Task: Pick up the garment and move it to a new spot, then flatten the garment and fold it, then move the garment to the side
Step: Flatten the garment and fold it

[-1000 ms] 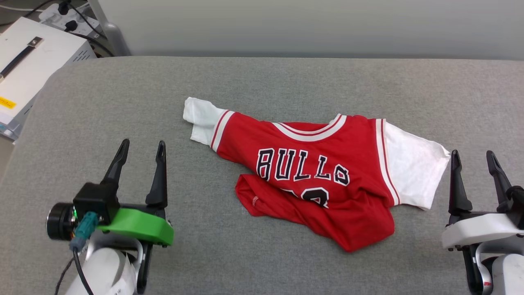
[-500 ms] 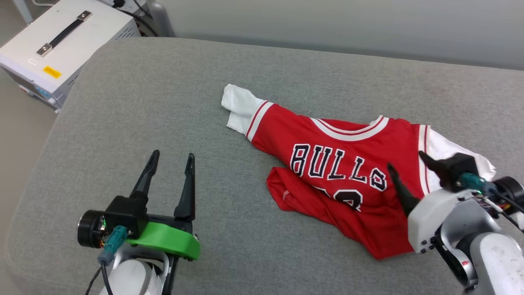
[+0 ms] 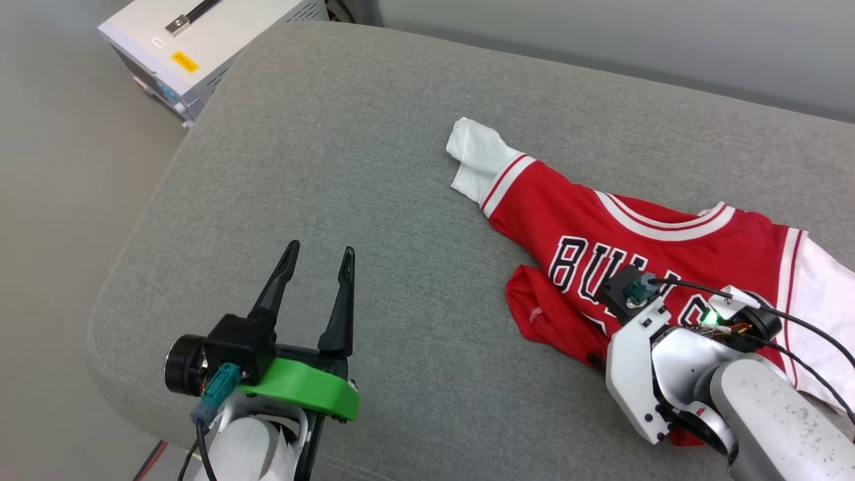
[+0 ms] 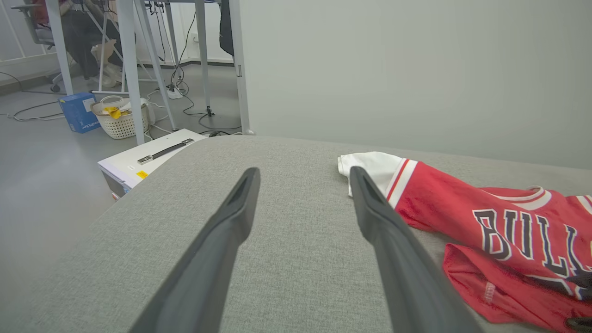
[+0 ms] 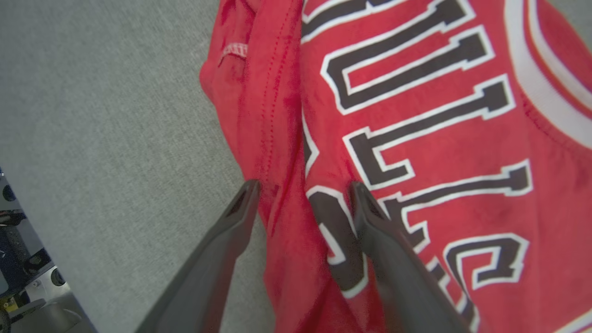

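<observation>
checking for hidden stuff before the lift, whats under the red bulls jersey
The garment lies on the grey cushion. Its own lower part is bunched beneath the lettering, a folded red hem poking out. Anything else under the fabric is covered.

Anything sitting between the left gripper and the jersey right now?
Nothing: the head view and left wrist view show bare grey padded surface between the open left gripper and the garment.

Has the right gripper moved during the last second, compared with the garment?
Yes. The right gripper went leftward: from beside the garment's white sleeve to over its red front, at the lettering.
</observation>
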`<state>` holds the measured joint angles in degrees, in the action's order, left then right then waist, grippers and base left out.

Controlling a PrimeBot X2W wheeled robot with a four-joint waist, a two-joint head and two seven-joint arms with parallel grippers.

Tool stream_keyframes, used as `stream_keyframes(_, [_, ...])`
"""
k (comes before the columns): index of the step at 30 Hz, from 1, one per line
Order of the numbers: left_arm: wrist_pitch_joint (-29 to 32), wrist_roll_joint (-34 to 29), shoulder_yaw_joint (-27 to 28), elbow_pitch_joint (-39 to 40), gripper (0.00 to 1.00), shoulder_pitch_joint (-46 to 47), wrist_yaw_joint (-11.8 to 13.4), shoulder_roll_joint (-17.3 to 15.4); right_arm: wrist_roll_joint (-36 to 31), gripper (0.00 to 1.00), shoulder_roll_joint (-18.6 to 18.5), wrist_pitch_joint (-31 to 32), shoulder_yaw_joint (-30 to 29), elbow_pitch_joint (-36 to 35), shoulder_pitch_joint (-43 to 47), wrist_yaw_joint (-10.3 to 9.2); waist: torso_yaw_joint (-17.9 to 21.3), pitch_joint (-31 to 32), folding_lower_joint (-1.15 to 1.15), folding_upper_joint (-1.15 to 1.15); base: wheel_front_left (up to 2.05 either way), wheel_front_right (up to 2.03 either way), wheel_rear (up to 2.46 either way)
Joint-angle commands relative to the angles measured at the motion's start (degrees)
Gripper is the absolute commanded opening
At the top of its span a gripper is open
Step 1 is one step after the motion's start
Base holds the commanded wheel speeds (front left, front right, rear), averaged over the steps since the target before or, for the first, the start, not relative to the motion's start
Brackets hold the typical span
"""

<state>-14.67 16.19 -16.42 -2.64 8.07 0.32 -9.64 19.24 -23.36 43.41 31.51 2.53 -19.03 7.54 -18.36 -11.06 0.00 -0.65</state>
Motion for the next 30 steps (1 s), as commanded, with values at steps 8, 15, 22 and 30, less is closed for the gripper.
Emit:
stream_keyframes(8, [-0.32, -2.14, 1.84, -0.87, 1.0, 0.22, -2.17, 2.18, -2.26, 1.0, -0.99, -2.1, 1.49, 9.66, -3.08, -0.05, -3.89, -0.85, 0.0, 0.65, 0.0, 0.0, 0.0])
stream_keyframes(15, [-0.32, -3.62, 3.34, -2.22, 1.0, -1.14, -3.47, 3.11, 5.36, 0.0, -0.7, -3.28, 5.24, 9.99, -1.12, -0.05, -2.56, 1.79, 0.0, 0.65, 0.0, 0.0, 0.0])
stream_keyframes(22, [-0.32, -4.36, 3.93, -3.11, 1.0, -2.24, -4.3, 3.4, 13.09, 0.0, -1.89, -3.27, 9.24, 2.85, 0.86, -0.05, -0.56, 4.92, 0.0, 0.65, 0.0, 0.0, 0.0])
stream_keyframes(30, [-0.33, -4.86, 4.52, -3.33, 1.0, -2.83, -4.81, 3.43, 15.53, 0.0, -2.28, -2.09, 12.09, -1.46, 2.75, -0.05, 0.59, 6.18, 0.0, 0.65, 0.0, 0.0, 0.0])
